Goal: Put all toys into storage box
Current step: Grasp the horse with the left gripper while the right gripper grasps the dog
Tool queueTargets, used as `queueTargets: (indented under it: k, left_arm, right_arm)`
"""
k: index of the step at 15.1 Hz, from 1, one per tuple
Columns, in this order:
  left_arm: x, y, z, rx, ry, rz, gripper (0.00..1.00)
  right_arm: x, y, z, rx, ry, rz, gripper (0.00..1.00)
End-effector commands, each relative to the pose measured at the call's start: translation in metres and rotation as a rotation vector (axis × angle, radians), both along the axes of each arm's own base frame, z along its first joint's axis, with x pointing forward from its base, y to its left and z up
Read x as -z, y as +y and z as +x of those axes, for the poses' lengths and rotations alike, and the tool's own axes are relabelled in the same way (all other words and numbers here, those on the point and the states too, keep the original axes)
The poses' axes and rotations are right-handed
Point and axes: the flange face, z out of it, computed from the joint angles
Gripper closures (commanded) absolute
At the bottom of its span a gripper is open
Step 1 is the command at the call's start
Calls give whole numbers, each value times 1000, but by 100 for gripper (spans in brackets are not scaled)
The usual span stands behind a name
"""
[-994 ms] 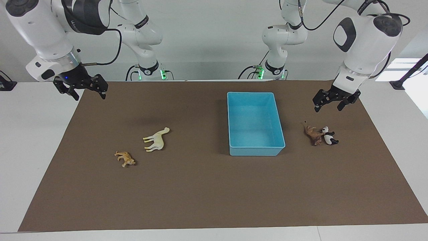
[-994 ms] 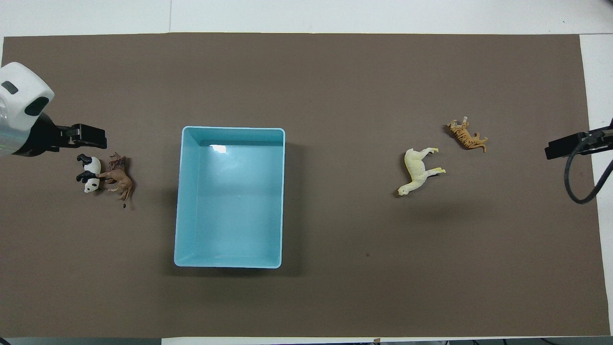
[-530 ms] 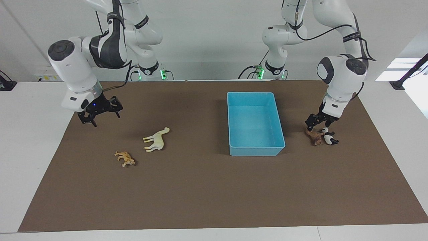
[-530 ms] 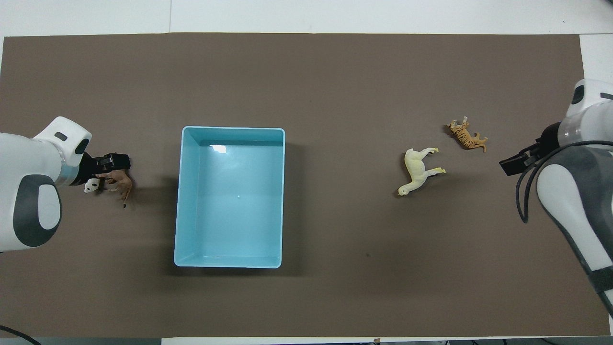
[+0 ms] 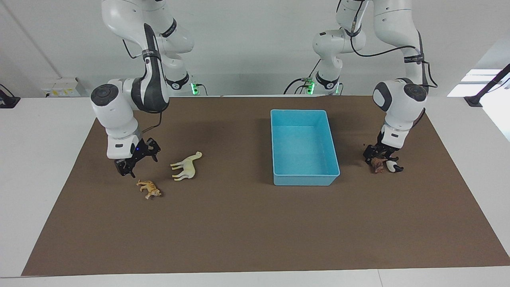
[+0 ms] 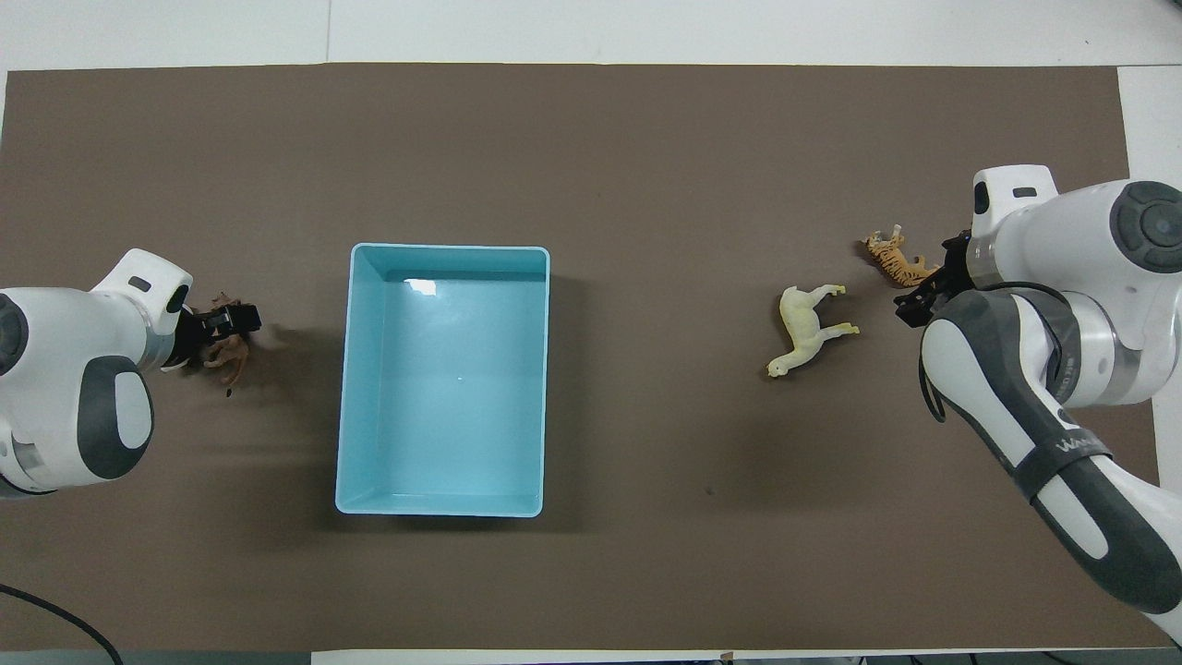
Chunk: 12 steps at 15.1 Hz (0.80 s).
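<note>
Risk sits mostly at the left arm's end of the table, where the lion [image 5: 377, 164] and panda [image 5: 393, 167] lie touching each other. The left gripper [image 5: 377, 155] is down low right over the lion, jaws spread wide and holding nothing. If it closes here it may catch both figures, or pinch only the lion's edge and knock the panda aside. At the right arm's end, the right gripper [image 5: 136, 159] hangs just above the mat, also wide open and empty, close to the tiger [image 5: 149, 189], which lies a little farther from the robots. The cream horse [image 5: 186, 166] lies beside that gripper, toward the blue box [image 5: 277, 145]. A careless descent could clip either toy and slide it away. All four toys lie on their sides outside the box, which stands empty between the two pairs, nearer the left arm's end, so each grasp must hold through a carry over its wall.
</note>
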Motion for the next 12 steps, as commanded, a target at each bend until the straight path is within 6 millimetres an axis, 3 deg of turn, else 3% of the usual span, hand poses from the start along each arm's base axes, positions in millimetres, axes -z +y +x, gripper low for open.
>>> queueTargets:
  k: [1,5,7,8,9,10,12]
  left_arm:
    - [6,-3,-1,-30,-9,-6,0]
    - [9,-11,-2,-16,0,-6,0]
    - [8,-12,-2,-15,1,-6,0]
    - [8,-16,-2,-7,7,-7,27]
    - [6,-17,-1,-3,12,-7,71]
    - [5,-16,1,-6,18,-6,98]
    - [-2,-15,8,-7,30,-7,100]
  right_arm:
    - [20,0,10,-47,-15,-13,0]
    - [44,1,16,-73,-21,-14,0]
    - [40,2,20,-77,-30,-16,0]
    - [41,2,20,-77,-28,-16,0]
    - [47,2,19,-71,-18,-13,0]
    - [51,2,20,-74,-29,-13,0]
    - [56,1,19,-68,-26,-12,1]
